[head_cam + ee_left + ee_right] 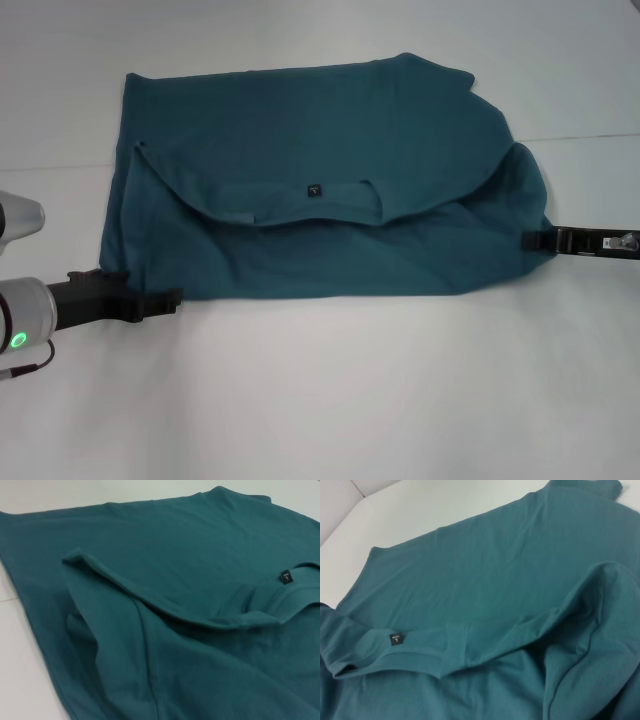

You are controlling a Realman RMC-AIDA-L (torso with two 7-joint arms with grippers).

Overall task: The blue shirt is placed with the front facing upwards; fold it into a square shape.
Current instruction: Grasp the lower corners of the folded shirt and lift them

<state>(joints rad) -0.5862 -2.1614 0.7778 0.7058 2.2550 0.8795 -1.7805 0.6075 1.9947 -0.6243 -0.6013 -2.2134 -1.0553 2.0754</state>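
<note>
The blue shirt (330, 120) lies across the far half of the white table (350, 400), folded over on itself. Only plain teal cloth shows. Its ribbed collar (290, 205) with the small dark neck tag (315, 189) sits in the middle of the pile, under a curved folded edge. My left gripper (168, 298) is at the shirt's near left corner, touching the hem. At the shirt's right edge my right gripper (535, 239) holds a bulging fold. The left wrist view shows the shirt (190, 555) and tag (286, 578) close up. So does the right wrist view, with shirt (495, 565) and tag (396, 639).
Bare white tabletop stretches between the shirt's near hem and me. A seam in the surface (590, 137) runs off to the right behind the shirt. A narrow band of table (60, 120) lies to the left of the shirt.
</note>
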